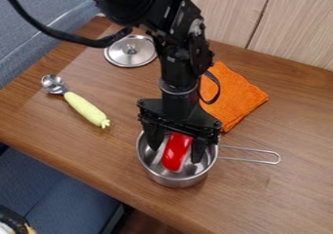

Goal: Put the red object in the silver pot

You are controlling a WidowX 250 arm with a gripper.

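Note:
The black gripper (pixel 175 154) points down into the silver pot (pixel 174 180), which stands near the table's front edge. Its two fingers are open and spread, one at the left and one at the right inside the rim. Between them lies the red object (pixel 175 152), glossy and elongated, inside the pot and slightly tilted. Narrow gaps show between it and the fingers. The gripper's body hides the object's upper end and the pot's back rim.
The pot's wire handle (pixel 255 155) sticks out to the right. An orange cloth (pixel 232 95) lies behind the gripper at the right. A silver lid (pixel 131 51) is at the back left, and a scoop with a yellow handle (pixel 86 108) lies at the left.

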